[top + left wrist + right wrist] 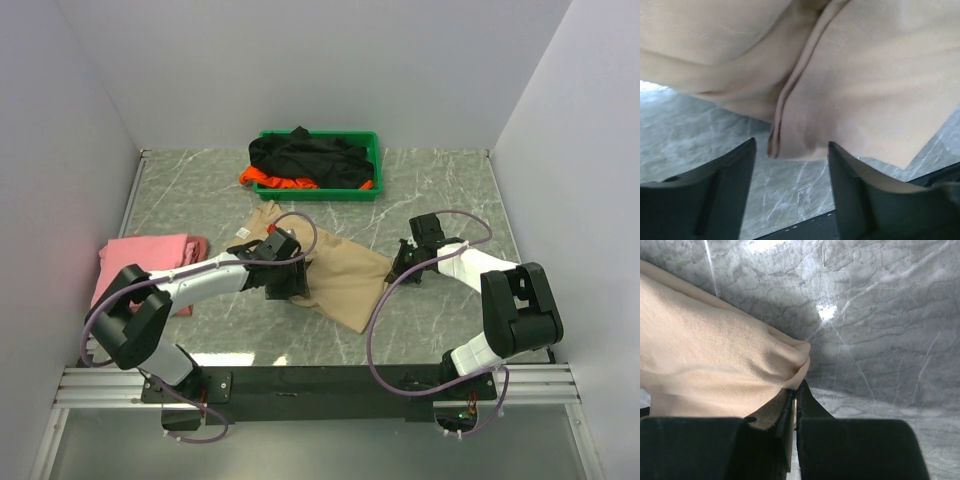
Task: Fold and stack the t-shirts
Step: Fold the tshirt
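Note:
The beige t-shirt (335, 275) lies partly folded on the marble table's middle. My left gripper (283, 283) hovers over its left part, open; in the left wrist view a folded hem of the shirt (865, 75) lies just ahead of the gripper (792, 150). My right gripper (400, 268) is at the shirt's right corner, shut (797, 387) on the fabric's edge (715, 355). The pink t-shirt (140, 265) lies folded at the left. The black t-shirt (305, 155) and the orange t-shirt (275, 181) sit crumpled in the tray.
The green tray (330, 193) stands at the back centre. White walls close in the table on the left, right and back. The arms' bases and a metal rail (300, 385) run along the near edge.

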Robot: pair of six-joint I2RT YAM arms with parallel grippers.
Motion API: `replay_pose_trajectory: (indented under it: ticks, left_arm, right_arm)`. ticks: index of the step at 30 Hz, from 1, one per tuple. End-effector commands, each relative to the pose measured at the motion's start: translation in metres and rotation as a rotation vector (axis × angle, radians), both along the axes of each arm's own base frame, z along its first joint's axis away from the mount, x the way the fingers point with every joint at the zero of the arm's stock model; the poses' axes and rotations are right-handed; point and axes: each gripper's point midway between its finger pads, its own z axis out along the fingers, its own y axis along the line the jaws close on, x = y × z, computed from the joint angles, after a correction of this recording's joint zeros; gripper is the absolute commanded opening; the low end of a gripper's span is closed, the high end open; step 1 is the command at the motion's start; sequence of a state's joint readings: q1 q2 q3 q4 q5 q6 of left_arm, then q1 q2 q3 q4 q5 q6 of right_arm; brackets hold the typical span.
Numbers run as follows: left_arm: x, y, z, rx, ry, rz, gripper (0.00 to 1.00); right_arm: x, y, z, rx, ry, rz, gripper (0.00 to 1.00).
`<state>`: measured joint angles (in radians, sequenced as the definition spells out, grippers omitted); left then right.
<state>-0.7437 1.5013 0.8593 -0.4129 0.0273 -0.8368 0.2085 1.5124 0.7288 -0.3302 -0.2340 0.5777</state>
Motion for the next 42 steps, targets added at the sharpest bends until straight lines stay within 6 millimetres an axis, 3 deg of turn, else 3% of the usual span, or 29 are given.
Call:
replay_pose_trajectory:
  ticks: [1, 2, 4, 5, 8, 19, 25, 27, 28, 29, 30, 33, 37, 40, 42]
  left_arm:
    - [0.007, -0.023, 0.008, -0.091, 0.01, -0.025, 0.63]
    - [0.007, -0.022, 0.007, -0.082, 0.01, -0.02, 0.51]
    - [0.011, -0.02, 0.005, -0.058, 0.009, -0.01, 0.36]
    - [0.013, -0.02, 0.007, -0.056, 0.007, -0.005, 0.22]
    - [0.016, -0.02, 0.013, -0.062, -0.005, -0.007, 0.01]
    - [0.055, 0.005, 0.04, 0.041, -0.21, 0.026, 0.01]
    - [0.045, 0.015, 0.01, 0.072, -0.116, 0.025, 0.01]
    - [0.042, 0.015, 0.004, 0.081, -0.09, 0.017, 0.18]
    - [0.042, 0.017, -0.001, 0.097, -0.075, 0.028, 0.22]
    - [0.042, 0.017, -0.001, 0.103, -0.07, 0.031, 0.35]
    - [0.04, 0.021, -0.003, 0.118, -0.062, 0.035, 0.4]
    - [0.044, 0.027, 0.01, 0.134, -0.097, 0.059, 0.58]
    - [0.047, 0.029, 0.051, 0.106, -0.167, 0.072, 0.77]
    - [0.047, 0.019, 0.088, 0.061, -0.241, 0.063, 0.99]
    - [0.043, 0.011, 0.102, 0.044, -0.278, 0.049, 0.99]
  right_arm:
    - [-0.008, -0.011, -0.011, -0.048, 0.027, 0.0, 0.04]
    - [-0.007, -0.012, -0.011, -0.049, 0.024, -0.002, 0.04]
    - [-0.007, -0.011, -0.011, -0.044, 0.025, 0.0, 0.04]
    - [-0.008, -0.01, -0.011, -0.042, 0.027, 0.001, 0.04]
    - [-0.006, -0.01, -0.009, -0.041, 0.017, 0.004, 0.04]
    - [-0.008, -0.011, -0.011, -0.047, 0.023, 0.008, 0.03]
    - [-0.007, -0.012, -0.009, -0.052, 0.018, 0.009, 0.04]
    - [-0.007, -0.012, -0.01, -0.051, 0.022, 0.011, 0.03]
    - [-0.007, -0.011, -0.01, -0.05, 0.023, 0.014, 0.03]
    - [-0.007, -0.011, -0.01, -0.049, 0.024, 0.014, 0.03]
    - [-0.007, -0.011, -0.009, -0.049, 0.023, 0.014, 0.04]
    - [-0.006, -0.011, -0.006, -0.049, 0.016, 0.013, 0.08]
    - [-0.002, -0.008, 0.008, -0.033, -0.017, 0.027, 0.15]
    - [0.001, -0.008, 0.024, -0.029, -0.048, 0.029, 0.32]
    - [0.007, -0.008, 0.039, -0.029, -0.091, 0.022, 0.38]
